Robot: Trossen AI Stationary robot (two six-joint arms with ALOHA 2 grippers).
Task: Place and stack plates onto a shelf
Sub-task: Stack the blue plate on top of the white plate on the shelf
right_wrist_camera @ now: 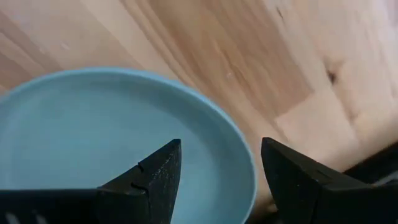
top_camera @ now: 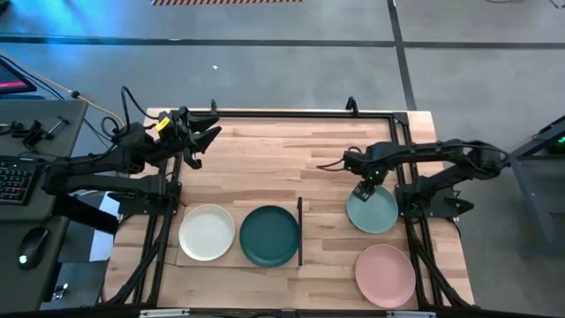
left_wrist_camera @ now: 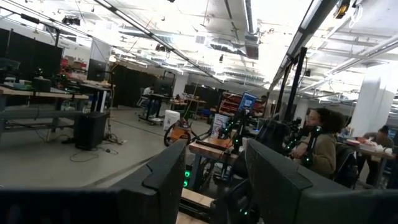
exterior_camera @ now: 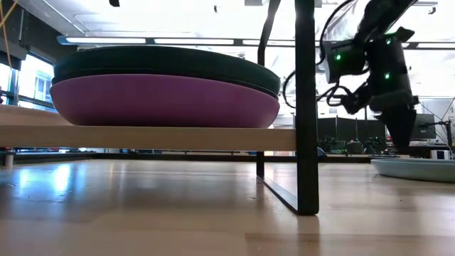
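Observation:
A pale mint plate lies flat on the tabletop at the right, with a pink plate nearer the front edge. My right gripper is open and low over the mint plate's far-left rim. One finger stands over the plate's inside and one outside the rim. On the shelf lie a white plate and a dark teal plate. In the low view a dark plate rests on a purple plate. My left gripper is open, raised at the far left.
The shelf's thin dark strip stands between the teal plate and the mint plate; it shows as a black upright in the low view. A keyboard and mouse lie left of the table. A person sits in the room beyond.

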